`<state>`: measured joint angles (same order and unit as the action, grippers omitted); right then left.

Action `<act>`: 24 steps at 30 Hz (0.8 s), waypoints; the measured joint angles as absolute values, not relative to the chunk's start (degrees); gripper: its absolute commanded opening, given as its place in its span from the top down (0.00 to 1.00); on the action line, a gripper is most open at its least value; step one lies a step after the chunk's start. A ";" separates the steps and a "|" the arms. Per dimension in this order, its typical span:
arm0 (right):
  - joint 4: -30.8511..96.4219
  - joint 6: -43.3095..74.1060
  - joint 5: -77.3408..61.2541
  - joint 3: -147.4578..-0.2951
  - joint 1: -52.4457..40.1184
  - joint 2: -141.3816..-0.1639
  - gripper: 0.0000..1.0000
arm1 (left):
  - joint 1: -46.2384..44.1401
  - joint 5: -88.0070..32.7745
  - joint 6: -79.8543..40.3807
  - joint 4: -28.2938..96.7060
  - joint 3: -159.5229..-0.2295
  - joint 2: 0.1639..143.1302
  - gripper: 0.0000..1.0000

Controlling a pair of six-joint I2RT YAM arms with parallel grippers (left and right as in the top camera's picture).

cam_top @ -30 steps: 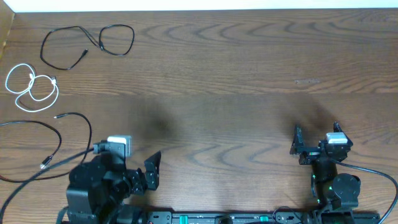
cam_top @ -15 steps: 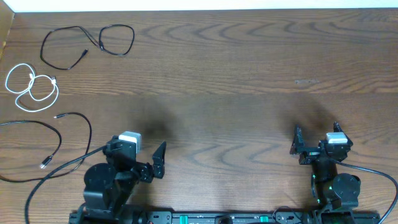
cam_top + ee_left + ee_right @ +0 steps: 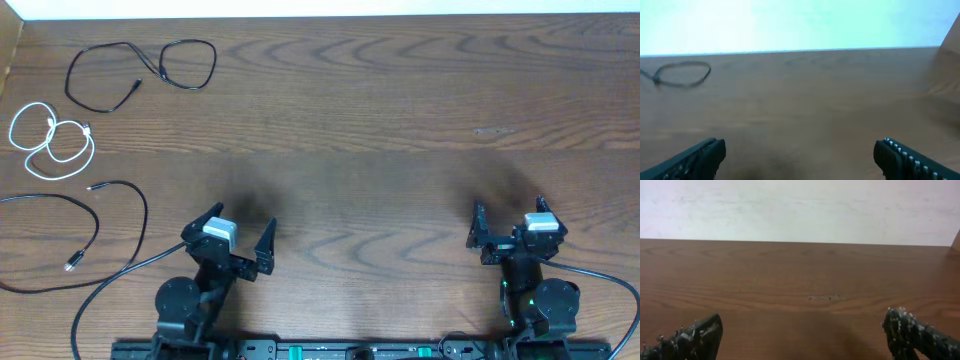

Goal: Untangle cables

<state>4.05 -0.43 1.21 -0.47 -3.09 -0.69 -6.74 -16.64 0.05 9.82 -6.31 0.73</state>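
Scanning overhead, I find one black cable [image 3: 150,62], the white cable [image 3: 55,128] and a second black cable [image 3: 96,222] lying apart at the desk's [image 3: 380,120] far left, untangling seemingly finished; left wrist: black loop [image 3: 683,63] beyond wide, empty left jaws; right wrist: wide, empty right jaws; I'd just park.

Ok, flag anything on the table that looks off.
Nothing stands out. The far black cable, white cable and near black cable lie apart on the table's left; the near one runs past the picture's edge. Left end effector and right end effector are open and empty.
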 measured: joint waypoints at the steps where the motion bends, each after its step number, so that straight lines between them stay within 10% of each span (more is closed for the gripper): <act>1: 4.05 -0.43 1.21 -0.47 -3.09 -0.69 0.01 | -6.68 -16.64 0.05 8.54 -5.63 0.69 0.00; 24: 4.05 -0.43 1.21 -0.47 -3.09 -0.69 0.01 | -4.95 -10.57 -2.85 1.34 -1.32 0.58 0.00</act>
<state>4.05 -0.43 1.21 -0.47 -3.09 -0.69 -4.95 -10.57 -2.85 1.34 -1.32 0.58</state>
